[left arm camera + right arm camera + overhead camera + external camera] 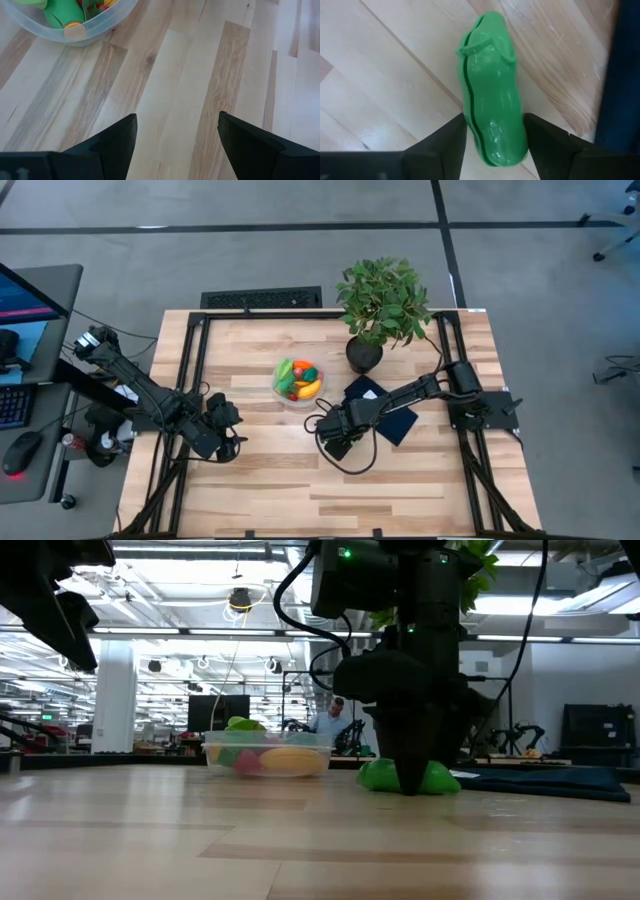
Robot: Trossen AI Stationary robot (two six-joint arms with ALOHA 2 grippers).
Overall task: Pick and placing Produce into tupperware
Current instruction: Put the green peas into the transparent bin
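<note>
The clear round tupperware (279,391) stands mid-table and holds several toy produce pieces, orange, yellow, green and red; it also shows in the low view (268,758) and the left wrist view (90,30). A green pod-shaped toy vegetable (492,75) lies on the wood to the tupperware's right, by the dark blue flat rectangle. My right gripper (495,122) points down over it and is shut on it; in the high view this gripper (337,438) hides the toy. My left gripper (177,132) hangs open over bare wood, left of the tupperware (228,428). My right gripper pinches the green toy vegetable between its two fingers, on the two long sides of its thicker end (472,132). The fingers come from above, pointing down, and lie across the toy. The toy lies flat, its underside on the table (380,778).
A leafy potted plant (383,305) stands at the far edge, right of the tupperware. The dark blue flat rectangle (402,426) lies right beside my right gripper. Black frame rails run along the table's left and right sides. Bare wood lies along the near edge.
</note>
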